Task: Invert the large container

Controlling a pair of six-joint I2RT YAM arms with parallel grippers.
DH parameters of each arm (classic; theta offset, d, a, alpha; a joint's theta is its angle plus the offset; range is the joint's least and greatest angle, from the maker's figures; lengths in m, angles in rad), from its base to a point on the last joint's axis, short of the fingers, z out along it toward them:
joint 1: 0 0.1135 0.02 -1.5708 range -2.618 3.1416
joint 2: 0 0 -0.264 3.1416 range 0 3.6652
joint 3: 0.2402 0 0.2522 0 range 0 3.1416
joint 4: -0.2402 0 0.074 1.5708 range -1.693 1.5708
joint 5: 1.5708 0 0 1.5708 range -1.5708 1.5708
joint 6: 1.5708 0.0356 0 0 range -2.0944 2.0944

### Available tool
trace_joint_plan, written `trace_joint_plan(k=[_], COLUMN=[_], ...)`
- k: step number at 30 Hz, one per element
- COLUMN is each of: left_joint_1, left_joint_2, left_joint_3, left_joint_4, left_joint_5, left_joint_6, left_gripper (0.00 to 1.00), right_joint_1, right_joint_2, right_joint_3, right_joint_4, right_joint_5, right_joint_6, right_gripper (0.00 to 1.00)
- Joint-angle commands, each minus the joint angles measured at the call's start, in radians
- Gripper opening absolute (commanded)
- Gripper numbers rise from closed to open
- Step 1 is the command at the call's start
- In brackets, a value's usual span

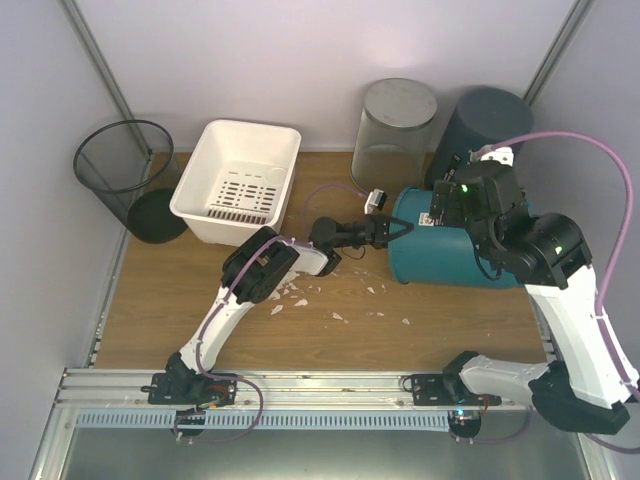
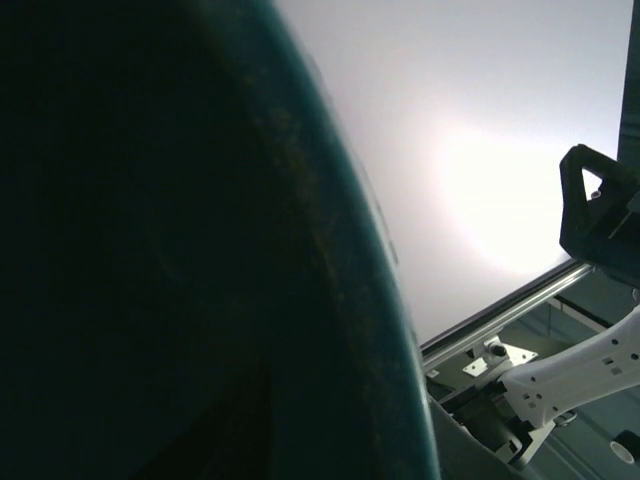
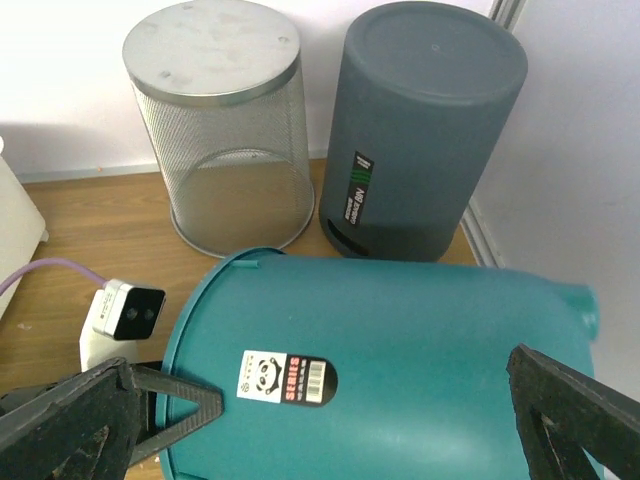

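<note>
The large container is a teal bin lying on its side at the right of the table, mouth facing left. A panda sticker shows on its wall. My left gripper reaches in from the left. Its jaws stand slightly apart astride the bin's rim, one finger on the outer wall. In the left wrist view the dark inside and the rim fill the left of the frame, hiding my own fingers. My right gripper hangs open wide just above the bin's side, with one finger toward each end of it.
Behind the teal bin a silver mesh bin and a dark grey bin stand upside down by the back wall. A white slotted basket and a black mesh basket sit at the left. White scraps lie mid-table.
</note>
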Motion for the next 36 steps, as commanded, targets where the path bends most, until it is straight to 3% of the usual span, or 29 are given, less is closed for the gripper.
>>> trace_joint_plan(k=[1, 8, 12, 13, 28, 36], left_joint_1=[0.026, 0.085, 0.118, 0.123, 0.137, 0.146], left_joint_2=[-0.041, -0.052, -0.033, -0.022, 0.045, 0.046], left_joint_3=[-0.07, -0.19, -0.205, -0.198, -0.195, -0.245], left_joint_4=[0.316, 0.316, 0.316, 0.316, 0.316, 0.266], left_joint_5=[0.048, 0.082, 0.086, 0.092, 0.066, 0.085], left_joint_6=[0.026, 0.053, 0.059, 0.058, -0.028, 0.013], left_gripper=[0.25, 0.25, 0.01, 0.0, 0.0, 0.02], right_joint_1=[-0.006, -0.006, -0.007, -0.008, -0.017, -0.026], right_joint_2=[0.007, 0.025, 0.028, 0.032, 0.051, 0.053], right_joint_3=[-0.013, -0.02, -0.037, -0.038, -0.052, -0.086], right_joint_4=[0.03, 0.05, 0.075, 0.076, 0.055, 0.071], right_joint_5=[-0.016, -0.036, -0.042, -0.044, -0.052, -0.074], right_joint_6=[-0.012, -0.021, -0.029, -0.031, -0.039, -0.047], right_gripper=[1.0, 1.0, 1.0, 0.99, 1.0, 1.0])
